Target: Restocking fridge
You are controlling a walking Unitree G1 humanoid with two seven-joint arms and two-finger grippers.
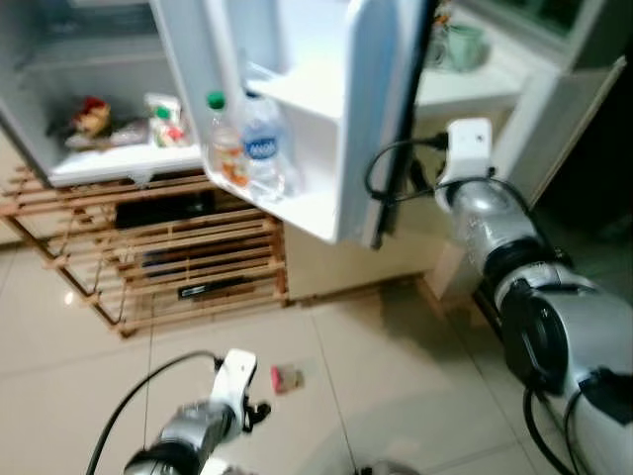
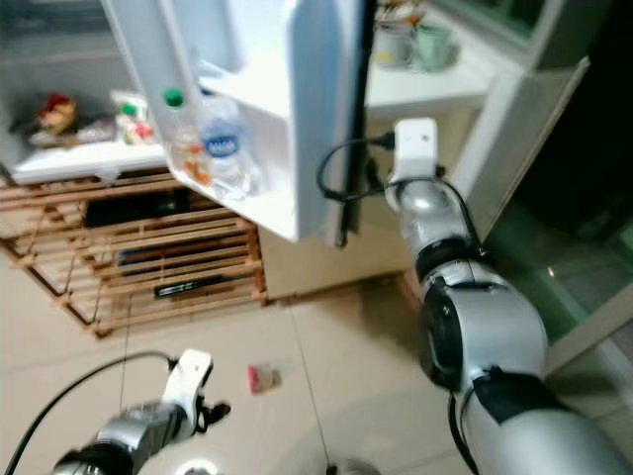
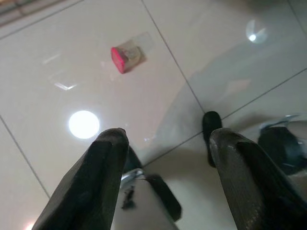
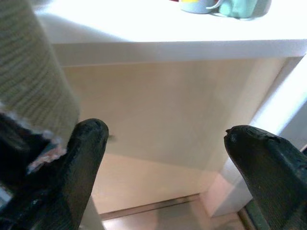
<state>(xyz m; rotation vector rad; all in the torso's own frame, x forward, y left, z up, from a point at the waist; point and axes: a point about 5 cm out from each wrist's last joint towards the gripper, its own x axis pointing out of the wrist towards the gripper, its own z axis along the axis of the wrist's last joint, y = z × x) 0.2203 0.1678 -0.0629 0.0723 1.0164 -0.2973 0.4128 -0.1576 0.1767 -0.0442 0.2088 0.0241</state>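
Left tool (image 3: 165, 143), lowest and nearest, hangs over the glossy cream floor tiles (image 1: 396, 396) with its two black, finely textured fingers (image 3: 91, 182) spread wide and nothing between them. Just ahead of it on the floor lies a small clear packet with a red end (image 1: 287, 377), apart from the fingers and slightly toward the robot's right; its long axis runs roughly across the left tool's line of approach, so the left arm is judged much the nearer one for picking it up. Right tool (image 4: 165, 143), raised at the end of the silver right arm (image 1: 495, 228), is likewise wide open and holds nothing; it sits just beside the dark outer edge of the open fridge door (image 1: 386, 119), facing the pale cabinet front below a white desk (image 4: 168, 33) that carries two mugs (image 4: 225, 5). Farther off, the smooth white door shelf (image 1: 297, 203) holds two upright clear plastic bottles: one with a green cap (image 1: 224, 139), and beside it one with a blue label (image 1: 262, 148). Beyond the door, the fridge interior shelf (image 1: 119, 163) carries colourful wrapped items, too blurred to name. Beneath the fridge stands a slatted wooden rack (image 1: 168, 257) of thin light-brown bars.
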